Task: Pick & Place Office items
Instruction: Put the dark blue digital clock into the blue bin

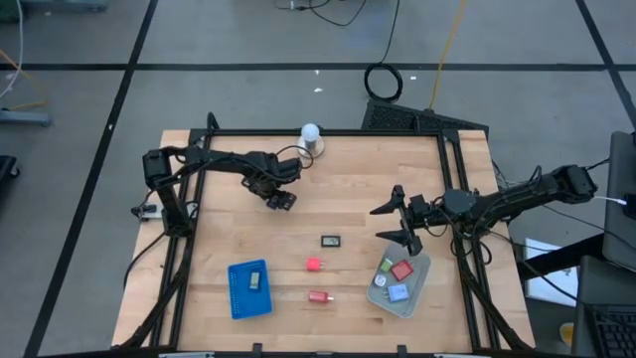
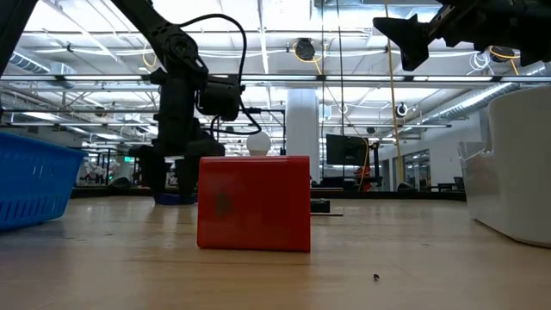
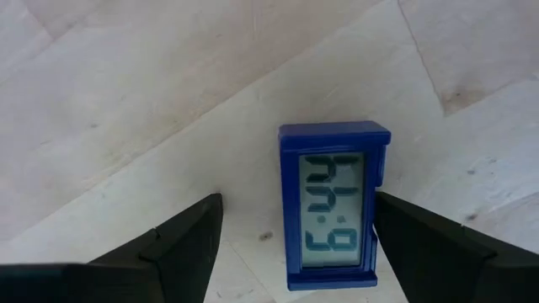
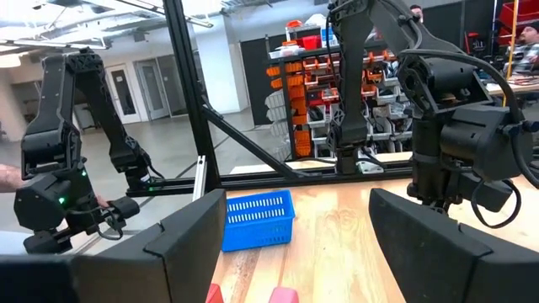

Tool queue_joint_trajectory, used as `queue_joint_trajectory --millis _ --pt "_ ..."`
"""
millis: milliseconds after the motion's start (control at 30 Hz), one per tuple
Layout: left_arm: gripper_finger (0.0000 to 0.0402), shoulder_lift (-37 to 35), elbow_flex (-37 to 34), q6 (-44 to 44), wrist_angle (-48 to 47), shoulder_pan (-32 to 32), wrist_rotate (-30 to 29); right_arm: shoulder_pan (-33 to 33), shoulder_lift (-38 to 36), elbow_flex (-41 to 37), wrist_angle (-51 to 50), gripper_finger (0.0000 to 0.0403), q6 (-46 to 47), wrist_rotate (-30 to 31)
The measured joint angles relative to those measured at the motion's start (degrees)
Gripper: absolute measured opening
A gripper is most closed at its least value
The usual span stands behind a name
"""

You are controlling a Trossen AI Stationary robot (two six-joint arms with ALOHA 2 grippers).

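Left gripper (image 3: 295, 252) poised straight over the small blue clock (image 3: 334, 204), flat on the counter (image 1: 348, 214) toward the far left; fingers spread, straddling its long sides, long axis running between them. Right gripper (image 1: 404, 221) spread too, raised beside the bin (image 1: 417, 295), farther off.

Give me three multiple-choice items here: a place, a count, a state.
1. The blue clock lies: A in a drawer; B on the table between the left gripper's jaws; C on the floor.
2. Loose pieces on bare wood between blue tray and grey bin: A one; B three; C six.
3. The right gripper's jaws: A open, empty; B shut on a pen; C shut on a cable.
B, jaws flank it; B, black rectangle, pink block, red block; A, nothing between them.
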Motion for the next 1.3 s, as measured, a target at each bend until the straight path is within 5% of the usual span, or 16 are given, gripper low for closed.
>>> queue_joint_trajectory --millis 433,867,1300 --pt "0.0141 0.0 0.0 3.3 -1.8 -0.3 1.9 0.0 -0.1 0.0 2.6 0.0281 0.0 0.0" --pt "0.0141 -0.1 2.1 10.5 -4.5 -1.9 4.4 0.0 -0.1 0.0 2.4 0.0281 0.0 0.1" --pt "0.0141 -1.1 16.7 15.1 -16.1 -8.4 0.9 0.0 -0.1 0.0 1.3 0.0281 1.0 0.2"
